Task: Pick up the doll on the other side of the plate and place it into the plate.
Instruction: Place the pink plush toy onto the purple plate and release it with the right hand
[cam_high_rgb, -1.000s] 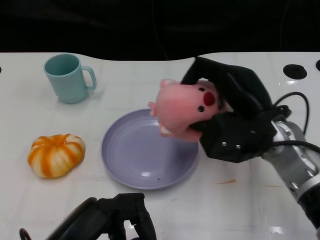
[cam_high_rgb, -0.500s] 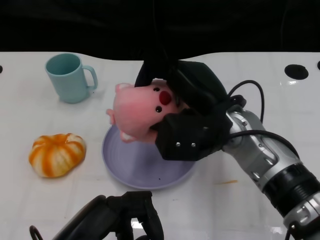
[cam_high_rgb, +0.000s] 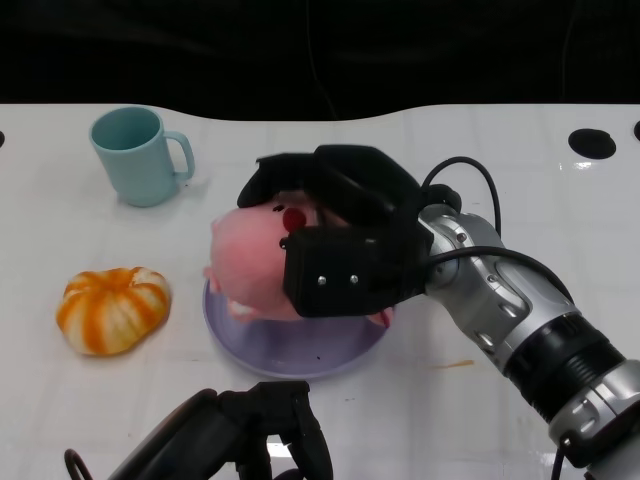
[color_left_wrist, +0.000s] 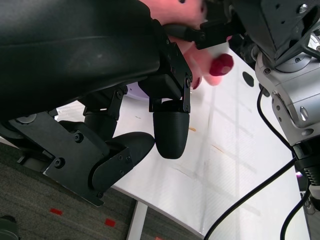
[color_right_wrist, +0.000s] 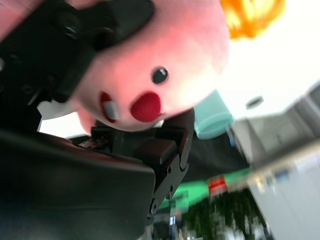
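White and glossy, the surface (cam_high_rgb: 520, 170) fills most of the head view, with a wavy far edge against a black background and two dark round holes at 2 o'clock. At its centre sits a lavender plate (cam_high_rgb: 290, 350). The right hand (cam_high_rgb: 345, 240) reaches in from 4 o'clock on a silver forearm, its black fingers (cam_high_rgb: 300, 170) clamped around a pink doll (cam_high_rgb: 250, 265), which is over the plate; whether it touches the plate cannot be told. A teal mug (cam_high_rgb: 135, 155) stands at 10 o'clock, and an orange-and-white pumpkin (cam_high_rgb: 110, 308) lies at 9 o'clock, both apart from the plate. The left hand (cam_high_rgb: 235, 440) sits at 6 o'clock near the surface's front edge, fingers curled inward and holding nothing. The left wrist view shows grey floor (color_left_wrist: 30, 200) with small red marks below the surface. The right wrist view shows a blurred room with green and red shapes.
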